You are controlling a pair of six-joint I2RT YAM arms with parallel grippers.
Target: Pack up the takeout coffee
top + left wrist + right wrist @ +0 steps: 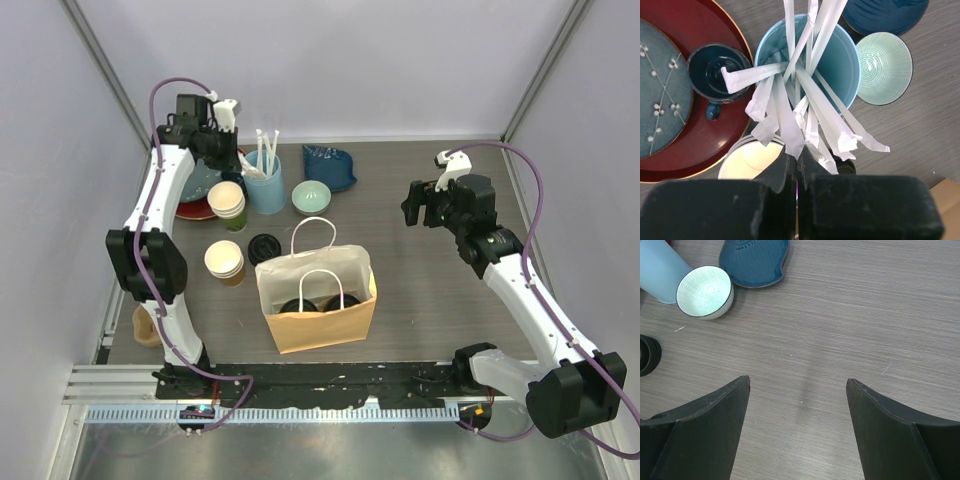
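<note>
The takeout coffee stands inside the open brown paper bag [320, 325]. Only the two round black lids [296, 304] [343, 300] show, and the cup walls are hidden. At the back left, my left gripper [240, 155] [798, 156] is over the light blue cup [264, 190] [840, 65] of paper-wrapped straws. Its jaws are shut on the end of one wrapped straw [785, 125]. My right gripper [413, 205] [798, 385] hangs open above bare table to the right of the bag, with nothing between its fingers.
Two stacks of lidless cups [226, 200] [224, 259] and a stack of black lids [264, 247] stand left of the bag. A pale green bowl [311, 197] [885, 65], a blue dish [329, 165] and a red tray [195, 208] [725, 30] with a dark mug [720, 75] line the back.
</note>
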